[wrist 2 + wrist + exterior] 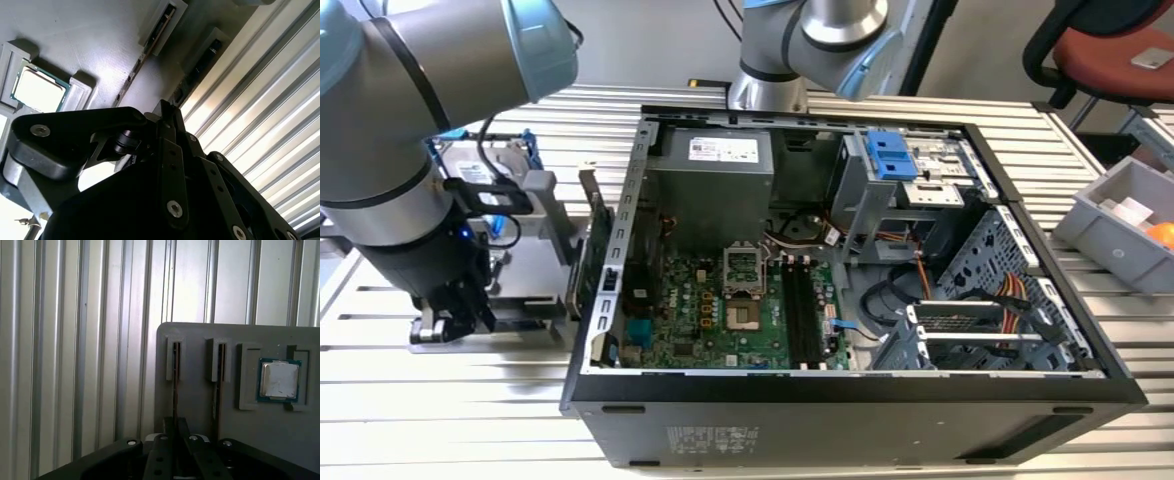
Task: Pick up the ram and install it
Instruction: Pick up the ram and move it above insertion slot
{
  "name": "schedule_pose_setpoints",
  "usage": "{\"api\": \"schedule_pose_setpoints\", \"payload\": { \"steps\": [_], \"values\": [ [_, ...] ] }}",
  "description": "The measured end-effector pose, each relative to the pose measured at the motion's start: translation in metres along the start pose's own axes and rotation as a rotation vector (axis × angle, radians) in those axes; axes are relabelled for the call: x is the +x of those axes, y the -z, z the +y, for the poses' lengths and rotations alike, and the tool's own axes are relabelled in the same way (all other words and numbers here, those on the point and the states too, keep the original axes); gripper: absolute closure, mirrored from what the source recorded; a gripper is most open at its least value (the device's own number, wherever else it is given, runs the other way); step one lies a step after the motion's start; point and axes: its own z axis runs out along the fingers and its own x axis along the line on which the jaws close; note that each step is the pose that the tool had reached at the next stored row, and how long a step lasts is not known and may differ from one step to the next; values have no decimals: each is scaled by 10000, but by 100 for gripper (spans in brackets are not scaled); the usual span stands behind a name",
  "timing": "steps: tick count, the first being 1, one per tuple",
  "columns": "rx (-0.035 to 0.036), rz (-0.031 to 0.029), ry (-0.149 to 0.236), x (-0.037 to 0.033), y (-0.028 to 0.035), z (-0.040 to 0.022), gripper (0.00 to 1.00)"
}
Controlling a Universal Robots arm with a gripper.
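The ram (176, 365) stands on edge in a slot of a grey holder block (200, 337), and its thin dark edge runs along that slot. In the second wrist view the same ram (156, 34) lies in its slot on the holder (90, 40). My gripper (175, 426) is down over this stick, its black fingers (161, 450) drawn close on either side of the edge. The second wrist view also shows the gripper (167, 114). In the exterior view my gripper (451, 322) hangs low over the holder (527, 290), on the exterior view's left of the open computer case (607, 300).
A second stick (218, 371) sits in the neighbouring slot and a processor chip (279, 380) in a pocket beyond it. Inside the case lie the green motherboard (707, 310) and its long black memory slots (807, 310). A grey bin (1121, 215) stands on the exterior view's right, on the ribbed metal table (454, 420).
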Motion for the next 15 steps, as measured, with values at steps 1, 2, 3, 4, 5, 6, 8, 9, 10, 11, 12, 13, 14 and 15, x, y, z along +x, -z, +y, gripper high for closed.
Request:
{"api": "schedule_pose_setpoints", "payload": {
  "steps": [1, 2, 3, 4, 5, 6, 8, 9, 10, 11, 12, 13, 14, 15],
  "values": [
    [0, 0, 0, 0, 8, 0, 100],
    [0, 0, 0, 0, 16, 0, 100],
    [1, 1, 0, 0, 22, 0, 100],
    [2, -1, 0, 0, 26, 0, 100],
    [2, -2, 0, 0, 29, 0, 100],
    [1, -2, -1, 0, 33, 1, 100],
    [-1, 1, 0, 0, 42, 1, 100],
    [0, 1, -1, 0, 47, 1, 100],
    [1, 0, -1, 0, 51, 1, 100],
    [1, 0, -1, 0, 56, 1, 100],
    [1, -1, -1, 0, 59, 1, 100],
    [1, -1, -1, 0, 63, 1, 100],
    [1, 0, -1, -1, 66, 2, 100],
    [1, -1, -1, 0, 69, 1, 100]
  ]
}}
